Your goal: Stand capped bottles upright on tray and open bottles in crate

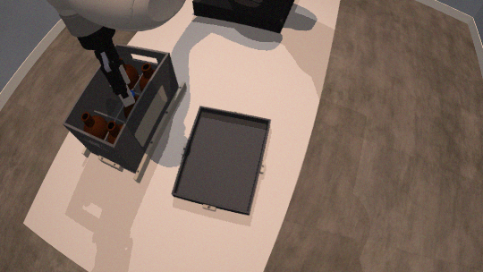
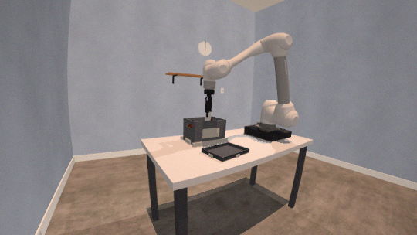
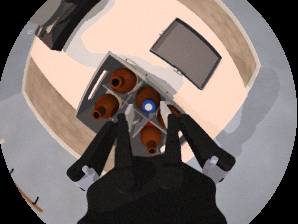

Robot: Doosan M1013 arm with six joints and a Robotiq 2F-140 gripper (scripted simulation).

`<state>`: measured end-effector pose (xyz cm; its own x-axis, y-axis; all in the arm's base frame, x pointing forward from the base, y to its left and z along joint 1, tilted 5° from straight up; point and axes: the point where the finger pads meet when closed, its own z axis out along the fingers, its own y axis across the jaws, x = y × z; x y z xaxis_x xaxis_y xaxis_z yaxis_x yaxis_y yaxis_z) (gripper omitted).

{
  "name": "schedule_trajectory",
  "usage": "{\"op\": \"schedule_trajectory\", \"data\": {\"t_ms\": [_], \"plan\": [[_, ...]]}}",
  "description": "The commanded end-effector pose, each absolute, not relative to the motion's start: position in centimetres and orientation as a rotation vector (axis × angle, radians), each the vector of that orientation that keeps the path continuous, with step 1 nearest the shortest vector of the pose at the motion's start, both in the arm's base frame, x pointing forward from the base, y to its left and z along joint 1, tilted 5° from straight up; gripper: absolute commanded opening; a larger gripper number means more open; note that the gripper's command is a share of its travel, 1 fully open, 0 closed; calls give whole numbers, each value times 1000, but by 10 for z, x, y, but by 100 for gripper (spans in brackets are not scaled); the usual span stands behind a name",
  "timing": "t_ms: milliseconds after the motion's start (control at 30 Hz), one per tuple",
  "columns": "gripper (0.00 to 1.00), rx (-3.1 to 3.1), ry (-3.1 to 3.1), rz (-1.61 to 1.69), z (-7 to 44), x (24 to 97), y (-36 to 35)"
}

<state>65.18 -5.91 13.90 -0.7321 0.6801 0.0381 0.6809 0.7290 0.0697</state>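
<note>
Directly beneath the black two-finger end effector [image 3: 147,123], inside the dark grey compartmented crate [image 1: 157,96], stands the brown glass bottle with the blue cap [image 3: 148,106]. Its long axis is vertical, in line with the approach. The fingers are partly spread and grip nothing. The shallow dark tray [image 1: 261,148] sits apart on the tabletop [image 1: 277,76].

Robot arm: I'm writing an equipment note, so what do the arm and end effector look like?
The arm has glossy white tubular links with bulbous rounded joints on a black base plate. The end effector is black, with two slim fingers and pale grey knuckles.
</note>
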Motion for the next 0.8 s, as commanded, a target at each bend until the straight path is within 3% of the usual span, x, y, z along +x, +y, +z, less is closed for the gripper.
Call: {"op": "schedule_trajectory", "data": {"t_ms": [0,767], "plan": [[38,-1146,-2912,-124,139,652,-59],[38,-1146,-2912,-124,120,652,-58]]}}
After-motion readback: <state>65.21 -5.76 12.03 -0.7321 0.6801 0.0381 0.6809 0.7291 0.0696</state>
